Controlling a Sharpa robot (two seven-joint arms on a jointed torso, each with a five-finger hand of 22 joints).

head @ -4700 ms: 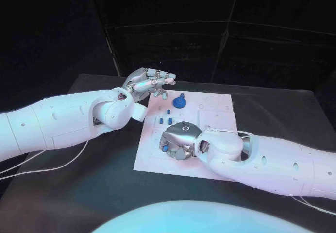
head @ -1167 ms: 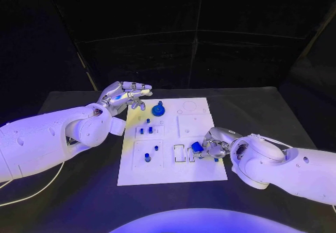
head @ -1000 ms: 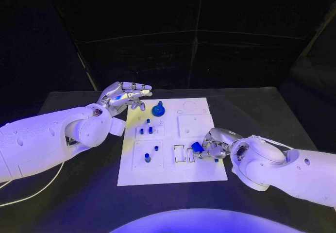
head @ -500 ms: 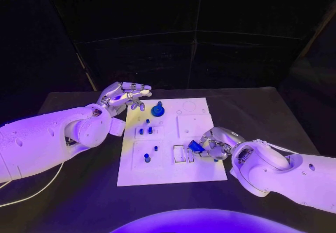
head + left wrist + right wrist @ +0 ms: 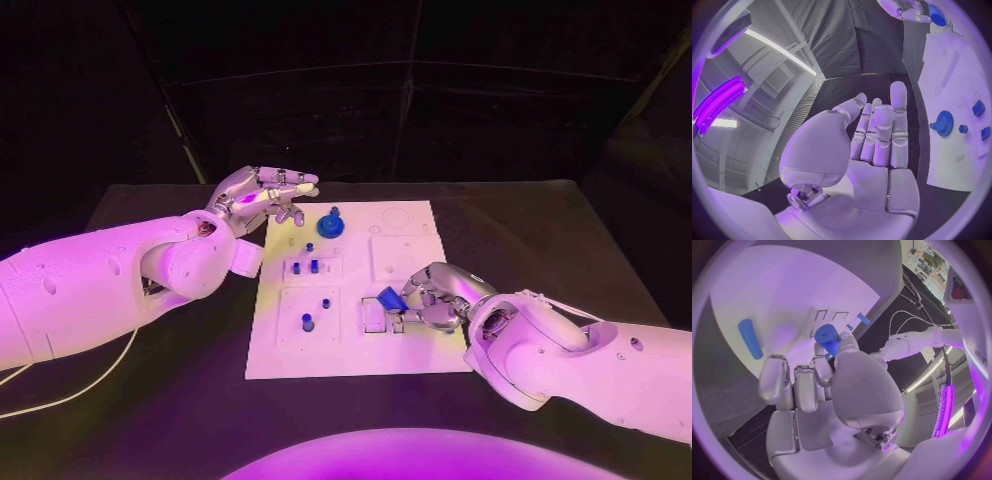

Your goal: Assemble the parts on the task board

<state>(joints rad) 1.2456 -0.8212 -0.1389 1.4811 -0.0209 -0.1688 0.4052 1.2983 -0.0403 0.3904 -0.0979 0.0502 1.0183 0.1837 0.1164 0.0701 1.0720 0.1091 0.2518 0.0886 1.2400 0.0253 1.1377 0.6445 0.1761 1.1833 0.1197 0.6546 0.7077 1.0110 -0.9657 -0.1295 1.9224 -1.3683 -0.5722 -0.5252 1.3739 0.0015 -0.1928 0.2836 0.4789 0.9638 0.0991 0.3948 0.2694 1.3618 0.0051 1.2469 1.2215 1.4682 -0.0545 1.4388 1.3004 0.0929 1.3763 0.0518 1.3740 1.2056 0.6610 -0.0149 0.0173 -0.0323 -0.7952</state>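
Right hand [image 5: 433, 298] is pinching a blue part [image 5: 388, 298] in its fingers, holding it over the rectangular slots on the task board [image 5: 433, 355], a flat white plate on the matte black tabletop [image 5: 173, 400]; blue gear [image 5: 332, 226] is sitting farther up; left hand [image 5: 260, 194] is hovering beyond the board's far-left corner, fingers loosely spread, gripping nothing.

On the task board [image 5: 353, 355], the near strip lies bare, while upright blue pegs [image 5: 304, 267] and a blue gear [image 5: 332, 226] crowd its far left.
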